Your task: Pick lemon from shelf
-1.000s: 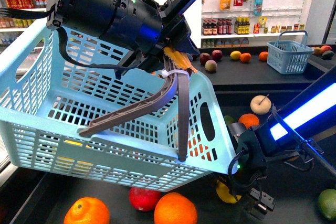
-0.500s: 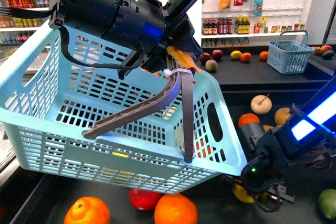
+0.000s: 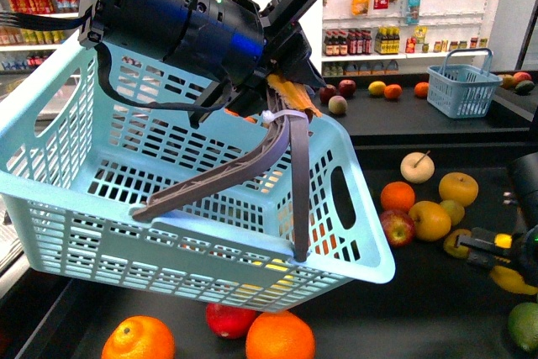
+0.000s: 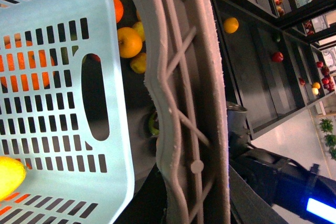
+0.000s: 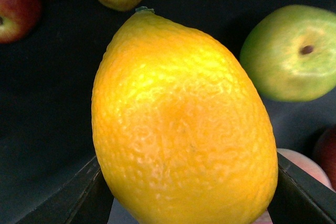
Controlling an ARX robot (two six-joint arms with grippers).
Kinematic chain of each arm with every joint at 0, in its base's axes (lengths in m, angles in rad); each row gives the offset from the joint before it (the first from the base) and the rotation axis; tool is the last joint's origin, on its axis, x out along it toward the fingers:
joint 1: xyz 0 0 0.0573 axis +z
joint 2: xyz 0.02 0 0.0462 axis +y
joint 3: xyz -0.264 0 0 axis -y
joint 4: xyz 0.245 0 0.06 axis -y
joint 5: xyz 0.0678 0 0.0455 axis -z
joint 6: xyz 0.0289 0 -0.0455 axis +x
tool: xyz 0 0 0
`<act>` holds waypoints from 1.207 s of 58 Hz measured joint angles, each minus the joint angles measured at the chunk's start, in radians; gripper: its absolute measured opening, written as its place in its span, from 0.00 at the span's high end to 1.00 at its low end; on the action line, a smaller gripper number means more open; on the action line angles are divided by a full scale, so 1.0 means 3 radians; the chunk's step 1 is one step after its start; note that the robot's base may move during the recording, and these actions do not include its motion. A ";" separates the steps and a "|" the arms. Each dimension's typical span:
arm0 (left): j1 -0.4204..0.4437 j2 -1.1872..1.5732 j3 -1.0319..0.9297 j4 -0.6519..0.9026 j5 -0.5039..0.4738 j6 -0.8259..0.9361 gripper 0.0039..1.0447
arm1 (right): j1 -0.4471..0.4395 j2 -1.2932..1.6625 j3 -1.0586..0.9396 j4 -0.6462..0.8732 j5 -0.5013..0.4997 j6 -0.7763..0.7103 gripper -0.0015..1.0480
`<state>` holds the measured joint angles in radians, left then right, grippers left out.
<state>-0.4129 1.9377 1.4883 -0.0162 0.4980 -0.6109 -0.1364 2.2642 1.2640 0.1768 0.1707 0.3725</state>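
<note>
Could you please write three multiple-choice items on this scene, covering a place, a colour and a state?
1. Where does the small basket stand? A on the rear tray, B on the floor, C on a white store shelf.
2. What colour is the big basket? A red, B light blue, C black.
3. The right gripper is: A open, B out of view, C shut on the lemon.
Answers: 1 A, it sits on that black tray; 2 B, its slatted walls are pale blue; 3 C, the right wrist view shows the lemon between its fingers.
</note>
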 joint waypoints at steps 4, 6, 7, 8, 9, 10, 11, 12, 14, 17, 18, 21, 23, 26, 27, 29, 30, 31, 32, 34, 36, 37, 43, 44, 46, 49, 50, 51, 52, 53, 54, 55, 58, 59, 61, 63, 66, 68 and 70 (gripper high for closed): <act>-0.0003 0.0000 0.0000 0.0000 0.0000 0.0000 0.88 | 0.0017 -0.0225 -0.0031 -0.0018 -0.0156 0.0000 0.33; -0.0003 0.0000 0.0000 0.0000 0.0001 0.0000 0.88 | 0.0039 -0.0342 -0.0031 -0.0046 -0.0228 0.0008 0.33; -0.0004 0.0000 0.0000 0.0000 0.0001 0.0000 0.88 | 0.0062 -0.0422 -0.0031 -0.0071 -0.0278 0.0024 0.33; -0.0004 0.0000 0.0000 0.0000 0.0000 0.0000 0.88 | 0.0086 -0.0501 -0.0029 -0.0098 -0.0322 0.0039 0.33; -0.0004 0.0000 0.0000 0.0000 0.0000 0.0000 0.88 | 0.0100 -0.0540 -0.0029 -0.0111 -0.0345 0.0050 0.33; -0.0004 0.0000 0.0000 0.0000 0.0000 0.0000 0.88 | 0.0131 -0.0618 -0.0028 -0.0137 -0.0385 0.0074 0.33; -0.0003 0.0000 0.0000 0.0000 -0.0001 0.0000 0.88 | 0.0164 -0.0690 -0.0024 -0.0163 -0.0426 0.0094 0.33; -0.0003 0.0000 0.0000 0.0000 -0.0001 0.0000 0.88 | 0.0219 -0.0791 -0.0013 -0.0202 -0.0486 0.0130 0.33; -0.0003 0.0000 0.0000 0.0000 -0.0001 0.0000 0.88 | 0.0301 -0.0908 0.0008 -0.0249 -0.0561 0.0187 0.33; -0.0004 0.0000 0.0000 0.0000 0.0000 0.0001 0.88 | 0.0462 -0.1066 0.0055 -0.0334 -0.0707 0.0303 0.33; -0.0005 0.0000 0.0000 0.0000 0.0000 0.0001 0.88 | 0.0506 -0.1097 0.0067 -0.0350 -0.0734 0.0345 0.33; -0.0005 0.0000 0.0000 0.0000 0.0000 0.0000 0.88 | 0.0671 -0.1174 0.0109 -0.0407 -0.0839 0.0470 0.33; -0.0005 0.0000 0.0000 0.0000 0.0000 -0.0001 0.88 | 0.0740 -0.1189 0.0125 -0.0425 -0.0870 0.0532 0.33; -0.0005 0.0000 0.0000 0.0000 0.0000 0.0000 0.88 | 0.0818 -0.1193 0.0139 -0.0432 -0.0884 0.0568 0.33; -0.0005 0.0000 0.0000 0.0000 0.0000 0.0000 0.88 | 0.0841 -0.1193 0.0142 -0.0436 -0.0884 0.0587 0.33; -0.0005 0.0000 0.0000 0.0000 0.0000 0.0000 0.88 | 0.0912 -0.1193 0.0148 -0.0444 -0.0886 0.0621 0.33; -0.0005 0.0000 0.0000 0.0000 0.0000 0.0000 0.88 | 0.0955 -0.1191 0.0148 -0.0444 -0.0895 0.0641 0.33; -0.0005 0.0000 0.0000 0.0000 0.0000 0.0000 0.88 | 0.0991 -0.1189 0.0148 -0.0444 -0.0900 0.0665 0.33; -0.0005 0.0000 0.0000 0.0000 0.0000 0.0000 0.88 | 0.1001 -0.1188 0.0148 -0.0444 -0.0902 0.0671 0.33; -0.0005 0.0000 0.0000 0.0000 0.0000 0.0000 0.88 | 0.1062 -0.1177 0.0153 -0.0445 -0.0910 0.0715 0.33; -0.0005 0.0000 0.0000 0.0000 -0.0001 0.0000 0.88 | 0.1111 -0.1169 0.0156 -0.0445 -0.0909 0.0738 0.33; -0.0005 0.0000 0.0000 0.0000 0.0000 0.0000 0.88 | 0.1125 -0.1165 0.0159 -0.0446 -0.0907 0.0745 0.33; -0.0005 0.0000 0.0000 0.0000 -0.0013 0.0001 0.88 | 0.1241 -0.1125 0.0177 -0.0445 -0.0904 0.0846 0.33; -0.0004 0.0000 0.0000 0.0000 -0.0018 0.0001 0.88 | 0.1250 -0.1119 0.0179 -0.0445 -0.0896 0.0852 0.33; 0.0003 0.0000 0.0000 0.0000 -0.0020 0.0001 0.88 | 0.1269 -0.1102 0.0186 -0.0444 -0.0895 0.0885 0.33; 0.0006 0.0000 0.0000 -0.0001 -0.0036 0.0001 0.88 | 0.1288 -0.1081 0.0191 -0.0441 -0.0894 0.0930 0.33; 0.0006 0.0000 0.0000 -0.0001 -0.0039 0.0001 0.88 | 0.1293 -0.1073 0.0192 -0.0439 -0.0893 0.0947 0.33; 0.0009 0.0000 0.0000 -0.0003 -0.0050 0.0001 0.88 | 0.1298 -0.1061 0.0196 -0.0434 -0.0894 0.0978 0.33; 0.0011 0.0001 -0.0001 -0.0005 -0.0056 0.0003 0.88 | 0.1305 -0.1049 0.0198 -0.0432 -0.0894 0.0989 0.33; 0.0013 0.0001 -0.0001 -0.0006 -0.0061 0.0003 0.88 | 0.1308 -0.1043 0.0201 -0.0432 -0.0894 0.1007 0.33; 0.0014 0.0003 -0.0001 -0.0010 -0.0067 0.0004 0.88 | 0.1317 -0.1027 0.0205 -0.0429 -0.0891 0.1034 0.33; 0.0015 0.0004 -0.0001 -0.0010 -0.0075 0.0004 0.88 | 0.1321 -0.1021 0.0206 -0.0426 -0.0890 0.1052 0.33; 0.0019 0.0010 -0.0001 -0.0011 -0.0085 0.0003 0.88 | 0.1335 -0.0997 0.0211 -0.0409 -0.0893 0.1095 0.33; 0.0023 0.0015 -0.0001 -0.0011 -0.0090 0.0003 0.88 | 0.1340 -0.0984 0.0212 -0.0394 -0.0894 0.1113 0.33; 0.0025 0.0019 -0.0001 -0.0011 -0.0097 0.0003 0.88 | 0.1347 -0.0966 0.0214 -0.0381 -0.0898 0.1147 0.33; 0.0028 0.0022 -0.0001 -0.0011 -0.0103 0.0004 0.88 | 0.1354 -0.0946 0.0221 -0.0374 -0.0905 0.1174 0.33; 0.0032 0.0027 -0.0001 -0.0013 -0.0112 0.0005 0.88 | 0.1358 -0.0922 0.0231 -0.0369 -0.0913 0.1205 0.33; 0.0033 0.0032 -0.0001 -0.0013 -0.0121 0.0005 0.89 | 0.1359 -0.0895 0.0243 -0.0369 -0.0914 0.1244 0.33; 0.0034 0.0038 -0.0001 -0.0013 -0.0127 0.0005 0.89 | 0.1359 -0.0880 0.0249 -0.0373 -0.0904 0.1263 0.33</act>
<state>-0.4026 1.9491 1.4879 -0.0200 0.4599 -0.6094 0.2714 2.0003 1.3388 0.0650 -0.1005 0.7513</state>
